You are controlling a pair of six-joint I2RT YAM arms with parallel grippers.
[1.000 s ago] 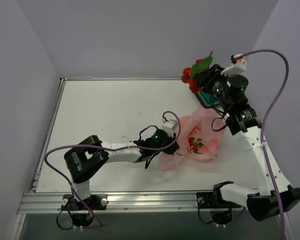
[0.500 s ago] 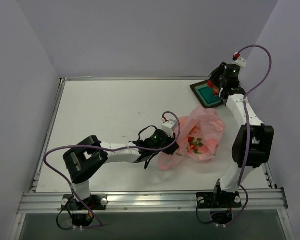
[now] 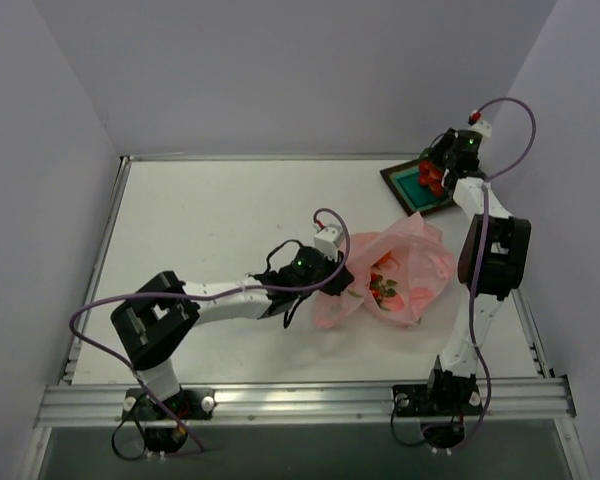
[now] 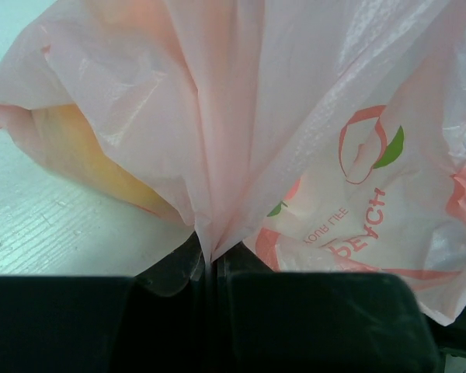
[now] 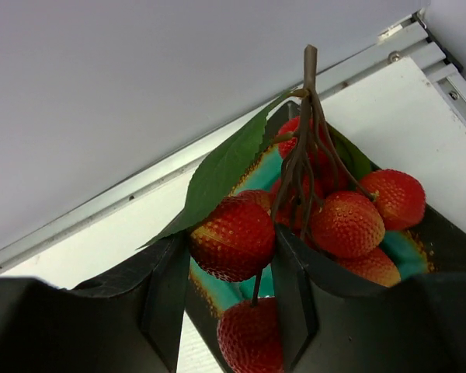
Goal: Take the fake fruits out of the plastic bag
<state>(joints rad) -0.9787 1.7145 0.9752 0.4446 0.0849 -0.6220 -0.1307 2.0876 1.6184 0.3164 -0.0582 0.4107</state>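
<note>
Some fruits [image 3: 383, 288] dim inside bag [image 3: 430, 262]

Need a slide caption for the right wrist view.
Right gripper holds a leafy red fruit cluster over the teal-centred tray.

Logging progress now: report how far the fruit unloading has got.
Done: one red fruit bunch with a leaf is out of the plastic bag. In hand: the right gripper grips that bunch over the tray, not yet released; the left gripper pinches the bag's film. Left: red pieces show in the bag's mouth, and a yellow-orange shape shows through the film.
</note>
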